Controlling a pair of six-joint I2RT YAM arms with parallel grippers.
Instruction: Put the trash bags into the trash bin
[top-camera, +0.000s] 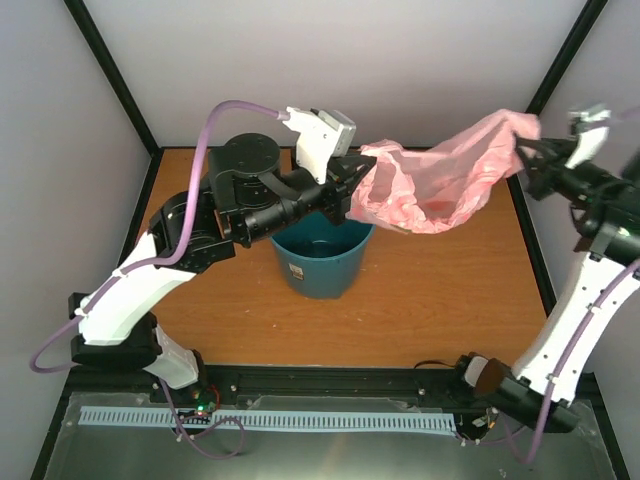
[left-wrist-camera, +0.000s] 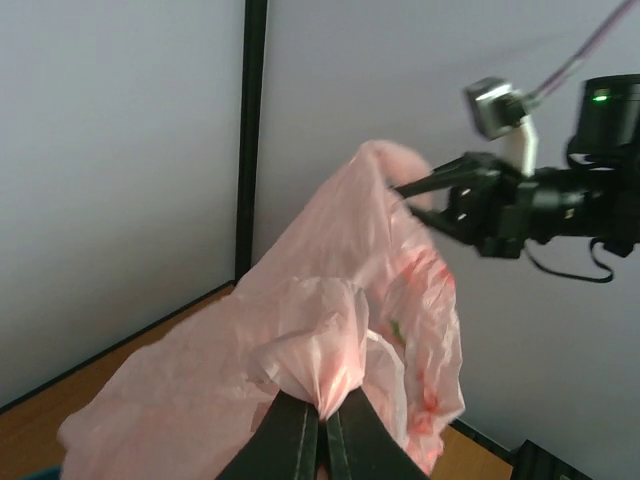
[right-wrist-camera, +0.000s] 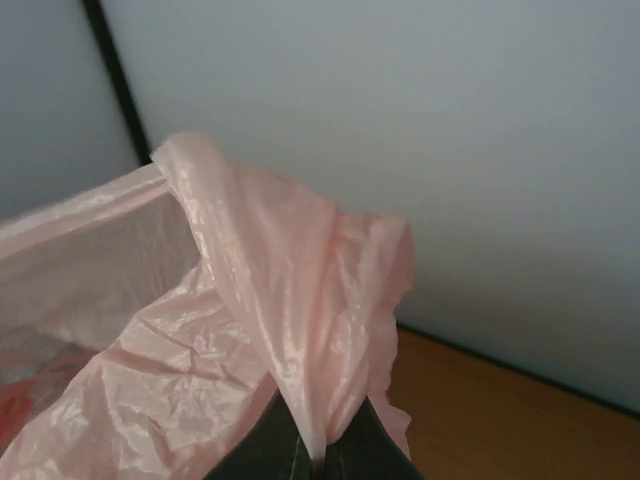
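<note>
A thin, crinkly pink trash bag (top-camera: 440, 180) hangs stretched in the air between both arms, above the table and to the right of the bin. My left gripper (top-camera: 362, 160) is shut on its left edge; in the left wrist view the plastic (left-wrist-camera: 330, 330) bunches out of that shut gripper (left-wrist-camera: 324, 415). My right gripper (top-camera: 528, 148) is shut on the bag's upper right corner, and the film (right-wrist-camera: 270, 300) rises from its pinched tips (right-wrist-camera: 318, 455). The round teal trash bin (top-camera: 322, 258) stands upright on the table below the left gripper, partly hidden by the left arm.
Black frame posts and pale walls close in the wooden table (top-camera: 430, 290) at the back and sides. The right arm (left-wrist-camera: 520, 200) shows across the left wrist view. A black rail (top-camera: 330, 380) runs along the near edge.
</note>
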